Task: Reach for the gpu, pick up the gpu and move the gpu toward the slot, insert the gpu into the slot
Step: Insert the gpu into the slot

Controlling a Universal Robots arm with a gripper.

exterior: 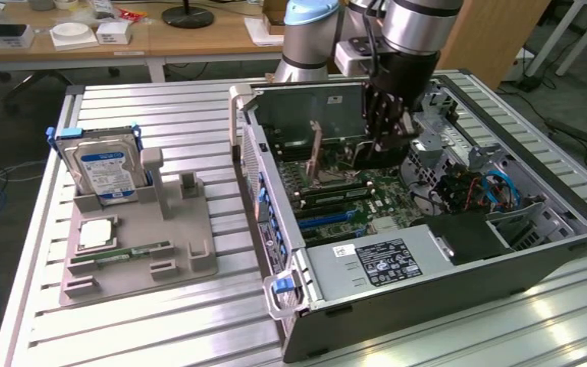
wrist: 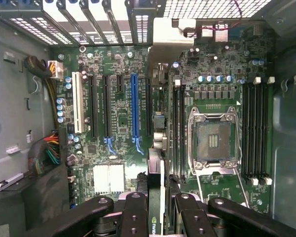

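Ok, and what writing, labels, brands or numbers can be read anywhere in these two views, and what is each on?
Nothing reads clearly enough to quote.
Blue label on the hard drive: print too small to read.
Black label on the power supply: white print, blurred.
Small logo on the gpu held in the pincer: not legible.

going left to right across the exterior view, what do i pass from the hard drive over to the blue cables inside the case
hard drive → gpu, held above the motherboard → tool gripping the gpu's end → blue cables
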